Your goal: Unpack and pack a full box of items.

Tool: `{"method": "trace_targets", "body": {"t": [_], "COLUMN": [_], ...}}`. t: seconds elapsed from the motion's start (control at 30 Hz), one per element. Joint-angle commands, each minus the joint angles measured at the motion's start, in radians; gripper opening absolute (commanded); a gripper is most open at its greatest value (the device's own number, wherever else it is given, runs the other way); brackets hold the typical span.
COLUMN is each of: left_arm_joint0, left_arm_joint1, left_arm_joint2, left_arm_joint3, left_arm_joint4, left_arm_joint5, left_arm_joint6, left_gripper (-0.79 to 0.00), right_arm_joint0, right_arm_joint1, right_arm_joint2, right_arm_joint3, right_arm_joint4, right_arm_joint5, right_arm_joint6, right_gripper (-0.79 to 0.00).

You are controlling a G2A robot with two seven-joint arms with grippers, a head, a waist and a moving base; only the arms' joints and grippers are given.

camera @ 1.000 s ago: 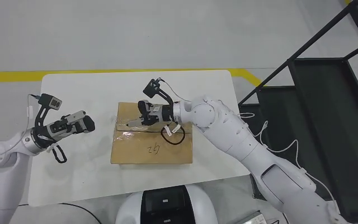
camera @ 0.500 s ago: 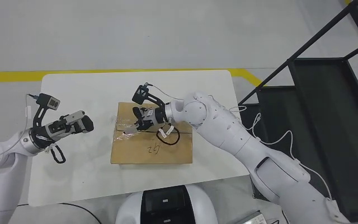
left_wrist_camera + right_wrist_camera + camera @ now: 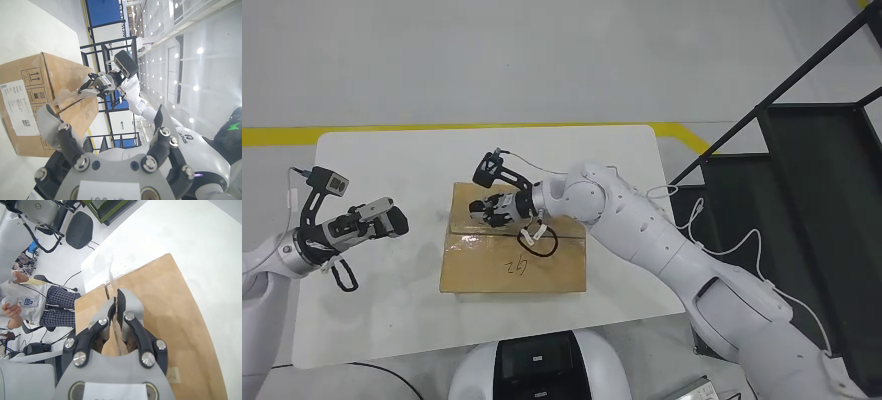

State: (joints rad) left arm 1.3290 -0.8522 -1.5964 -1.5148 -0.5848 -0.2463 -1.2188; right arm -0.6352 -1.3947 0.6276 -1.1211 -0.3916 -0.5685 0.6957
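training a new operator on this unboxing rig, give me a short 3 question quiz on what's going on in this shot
1. True or false: the left gripper and the right gripper are both over the cardboard box.
2. The clear tape at the box seam is pinched by: A) the left jaws, B) the right jaws, C) neither.
3. Fill in: the left jaws stand ____.
Key: 1 false, the left one is beside it, over the white table; 2 B; 3 open.
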Motion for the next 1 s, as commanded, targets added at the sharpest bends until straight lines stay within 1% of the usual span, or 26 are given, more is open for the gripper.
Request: {"method": "trace_targets", "body": {"t": [0.0, 0.07, 0.17, 0.3, 0.37, 0.43, 0.5, 0.6, 0.63, 0.7, 0.8, 0.87, 0.97], "left_arm_joint0": [-0.002, -0.004, -0.007, -0.012, -0.015, -0.017, -0.019, -0.022, -0.023, -0.024, -0.024, -0.023, -0.022], "left_arm_joint1": [0.000, 0.000, -0.001, -0.001, -0.002, -0.002, -0.003, -0.004, -0.004, -0.005, -0.004, -0.004, -0.004], "left_arm_joint2": [0.001, 0.002, 0.006, 0.010, 0.013, 0.017, 0.022, 0.029, 0.030, 0.030, 0.027, 0.026, 0.025], "left_arm_joint3": [0.001, 0.002, 0.002, 0.001, 0.001, 0.001, 0.001, 0.002, 0.002, 0.004, 0.007, 0.007, 0.007], "left_arm_joint4": [0.003, 0.004, 0.007, 0.009, 0.010, 0.012, 0.014, 0.015, 0.013, 0.013, 0.013, 0.015, 0.015], "left_arm_joint5": [0.001, 0.002, 0.006, 0.009, 0.010, 0.010, 0.012, 0.013, 0.012, 0.012, 0.011, 0.011, 0.014], "left_arm_joint6": [-0.001, 0.000, 0.001, 0.003, 0.004, 0.004, 0.005, 0.007, 0.007, 0.007, 0.008, 0.008, 0.007], "left_gripper": [0.000, 0.000, 0.000, 0.000, 0.000, 0.000, 0.000, 0.000, 0.000, 0.000, 0.000, 0.000, 0.000], "right_arm_joint0": [-0.003, -0.007, -0.018, -0.044, -0.056, -0.077, -0.082, -0.095, -0.089, -0.087, -0.067, -0.049, -0.019], "right_arm_joint1": [0.001, 0.001, 0.006, 0.025, 0.040, 0.055, 0.069, 0.082, 0.085, 0.086, 0.087, 0.085, 0.070], "right_arm_joint2": [0.003, 0.006, 0.019, 0.063, 0.095, 0.125, 0.155, 0.169, 0.172, 0.158, 0.128, 0.106, 0.058], "right_arm_joint3": [-0.003, -0.010, -0.026, -0.060, -0.075, -0.098, -0.106, -0.127, -0.127, -0.140, -0.140, -0.125, -0.088], "right_arm_joint4": [-0.009, -0.016, -0.001, 0.046, 0.076, 0.138, 0.168, 0.276, 0.289, 0.345, 0.407, 0.416, 0.411], "right_arm_joint5": [0.000, -0.006, -0.044, -0.121, -0.162, -0.219, -0.234, -0.283, -0.285, -0.299, -0.295, -0.290, -0.264], "right_arm_joint6": [0.000, 0.002, 0.009, 0.033, 0.062, 0.092, 0.136, 0.195, 0.220, 0.256, 0.261, 0.265, 0.280], "right_gripper": [-0.785, -0.785, -0.785, -0.785, -0.785, -0.785, -0.785, -0.785, -0.785, -0.785, -0.785, -0.785, -0.785]}}
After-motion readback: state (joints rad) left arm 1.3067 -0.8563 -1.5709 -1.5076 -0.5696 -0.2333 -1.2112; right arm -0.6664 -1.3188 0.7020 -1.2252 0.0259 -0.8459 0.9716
